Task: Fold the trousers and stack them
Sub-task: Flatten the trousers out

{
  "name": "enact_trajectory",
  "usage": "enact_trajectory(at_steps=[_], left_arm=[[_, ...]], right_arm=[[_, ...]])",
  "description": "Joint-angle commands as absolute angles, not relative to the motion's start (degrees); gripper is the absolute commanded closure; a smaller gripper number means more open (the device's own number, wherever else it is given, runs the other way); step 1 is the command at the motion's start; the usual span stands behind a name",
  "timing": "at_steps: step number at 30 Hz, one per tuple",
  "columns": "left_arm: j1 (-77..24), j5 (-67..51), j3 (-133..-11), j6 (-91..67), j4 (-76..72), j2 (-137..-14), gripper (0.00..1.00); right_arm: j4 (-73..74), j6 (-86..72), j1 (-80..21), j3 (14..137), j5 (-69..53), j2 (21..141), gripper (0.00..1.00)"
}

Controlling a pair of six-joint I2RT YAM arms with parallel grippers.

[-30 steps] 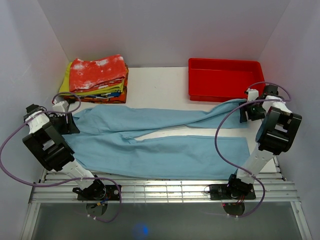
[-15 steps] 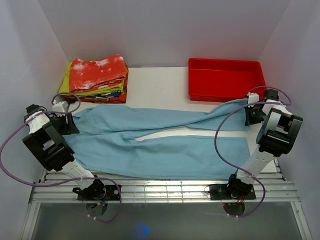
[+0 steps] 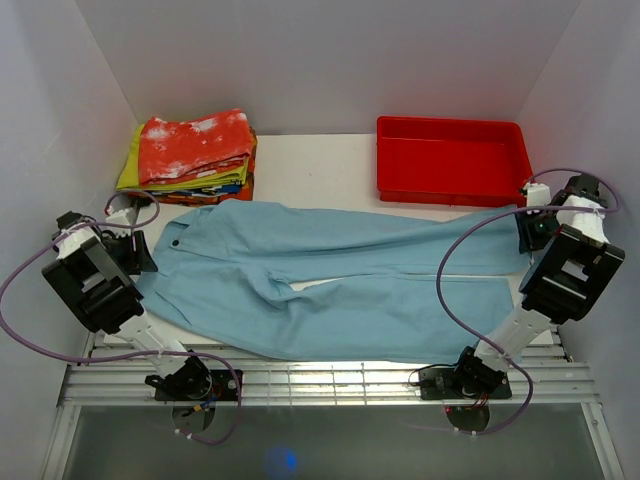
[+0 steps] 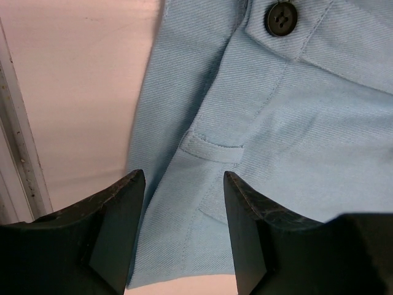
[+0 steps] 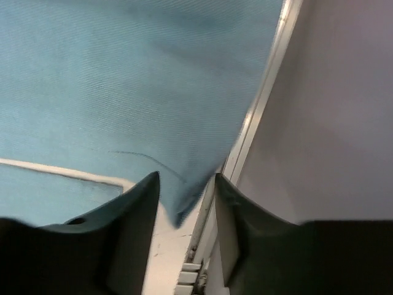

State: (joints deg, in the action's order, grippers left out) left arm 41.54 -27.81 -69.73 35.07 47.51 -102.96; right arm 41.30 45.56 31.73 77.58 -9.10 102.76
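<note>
The light blue trousers (image 3: 330, 270) lie spread across the table, waist at the left and both legs stretched to the right. My left gripper (image 3: 137, 252) hovers at the waist's left edge. In the left wrist view it (image 4: 184, 230) stands open over the waistband (image 4: 295, 123), near a belt loop and a dark button (image 4: 280, 17). My right gripper (image 3: 527, 232) is at the far leg's hem by the right wall. In its own view its jaws (image 5: 184, 209) stand apart with a corner of the hem (image 5: 123, 80) hanging loosely between them.
A red bin (image 3: 440, 192) stands at the back right, just beyond the far leg. A stack of folded clothes (image 3: 195, 155) sits at the back left. The right wall (image 5: 331, 123) and the table's edge rail (image 5: 258, 123) are close to my right gripper. Metal slats (image 3: 320, 380) line the near edge.
My right gripper moved right towards the wall, pulling the far leg straight and dragging the trousers rightward; its jaws now stand apart. The left gripper drew back slightly.
</note>
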Motion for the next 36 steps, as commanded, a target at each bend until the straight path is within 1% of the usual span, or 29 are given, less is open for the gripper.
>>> enact_trajectory(at_steps=[1, 2, 3, 4, 6, 8, 12, 16, 18, 21, 24, 25, 27, 28, 29, 31, 32, 33, 34, 35, 36], left_arm=[[41.9, -29.2, -71.5, 35.9, 47.8, -101.3, 0.35], [41.9, -30.9, -72.3, 37.0, 48.3, -100.6, 0.35], [41.9, -32.2, -73.0, 37.5, 48.9, -100.3, 0.35], [41.8, -33.6, -73.9, 38.0, 49.8, -100.2, 0.35], [41.2, -36.6, -77.2, 38.0, 50.4, -100.9, 0.34], [39.9, -38.3, -80.3, 37.5, 51.3, -103.5, 0.34], [34.4, -40.9, -88.4, 34.6, 50.3, -107.9, 0.34], [29.2, -41.8, -90.3, 28.8, 42.6, -110.3, 0.35], [25.8, -42.1, -91.0, 27.4, 42.3, -111.8, 0.37], [22.8, -42.6, -89.5, 25.4, 41.8, -113.5, 0.39], [20.8, -41.2, -83.4, 24.1, 36.9, -112.6, 0.38], [20.4, -39.4, -81.8, 24.3, 36.4, -112.2, 0.39], [20.0, -37.1, -77.1, 24.7, 34.9, -111.8, 0.47], [20.0, -35.8, -75.5, 24.7, 34.5, -111.4, 0.51], [20.0, -33.2, -72.4, 25.6, 34.2, -110.2, 0.60], [20.0, -31.7, -68.7, 27.4, 33.7, -107.8, 0.71], [20.0, -31.0, -66.6, 29.0, 33.4, -103.9, 0.77], [20.2, -30.9, -62.3, 29.6, 32.5, -101.5, 0.90], [20.3, -30.8, -60.1, 30.2, 32.0, -99.0, 0.95], [20.2, -30.8, -57.9, 30.7, 31.5, -96.2, 0.99], [20.3, -31.0, -54.1, 31.4, 30.2, -90.8, 1.00]], right_arm=[[45.9, 46.4, 31.2, 80.2, -7.9, 104.9, 0.48], [45.9, 47.4, 31.2, 79.7, -7.9, 103.5, 0.39], [46.0, 48.1, 31.2, 79.4, -8.8, 102.6, 0.33], [47.4, 48.9, 31.2, 79.2, -9.7, 101.6, 0.29], [50.3, 53.1, 31.2, 78.5, -12.6, 98.6, 0.29], [54.2, 54.9, 30.4, 76.6, -16.6, 96.4, 0.30], [55.6, 57.0, 26.7, 69.8, -17.9, 93.7, 0.34], [54.0, 55.6, 21.6, 64.4, -18.3, 93.4, 0.39], [52.7, 54.6, 19.9, 62.8, -17.2, 94.3, 0.40], [49.9, 53.9, 16.2, 59.1, -14.0, 96.2, 0.43], [45.6, 53.9, 15.6, 55.3, -8.1, 98.6, 0.47], [42.6, 54.0, 15.6, 54.2, -6.3, 99.3, 0.53], [39.6, 54.2, 16.3, 53.7, -0.5, 101.6, 0.58], [36.7, 54.3, 16.8, 53.9, 1.5, 102.2, 0.63], [35.8, 54.5, 17.5, 55.4, 2.9, 103.9, 0.64], [34.5, 54.4, 19.5, 58.3, 5.9, 106.9, 0.69], [34.6, 54.3, 20.3, 61.8, 6.5, 107.8, 0.69], [34.5, 54.3, 21.3, 63.5, 7.5, 108.7, 0.70], [34.5, 54.4, 21.7, 65.1, 7.9, 109.5, 0.70], [34.6, 54.5, 22.0, 66.6, 8.3, 110.8, 0.71], [34.9, 54.5, 22.1, 69.1, 8.2, 111.3, 0.71]])
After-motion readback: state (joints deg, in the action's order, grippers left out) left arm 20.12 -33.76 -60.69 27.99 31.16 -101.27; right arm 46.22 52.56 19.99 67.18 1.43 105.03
